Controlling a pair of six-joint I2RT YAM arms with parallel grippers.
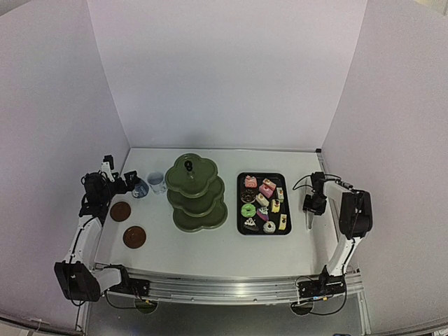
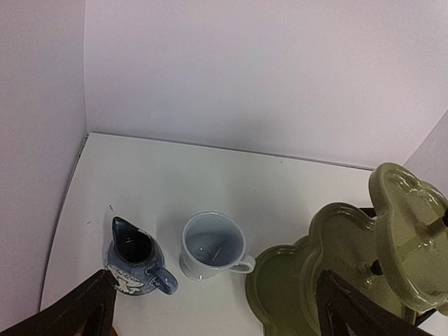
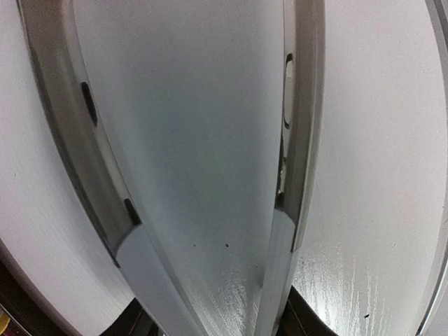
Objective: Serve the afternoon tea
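The dark green three-tier stand (image 1: 197, 190) is at the table's middle; its tiers show empty in the left wrist view (image 2: 336, 259). The white cup (image 1: 157, 183) and the blue jug (image 1: 140, 189) stand left of it, both upright and empty (image 2: 212, 245) (image 2: 133, 269). Several pastries (image 1: 262, 203) lie on the black tray. My left gripper (image 1: 130, 184) is open, hovering just left of the jug (image 2: 220, 318). My right gripper (image 1: 311, 206) is right of the tray, shut on the joined end of the metal tongs (image 3: 297, 140), whose arms spread ahead of it.
The black tray (image 1: 239, 204) is right of the stand. Two brown round coasters (image 1: 120, 211) (image 1: 134, 236) lie at the near left. The tongs' tips (image 1: 309, 221) point toward the near edge. White walls enclose the table on three sides.
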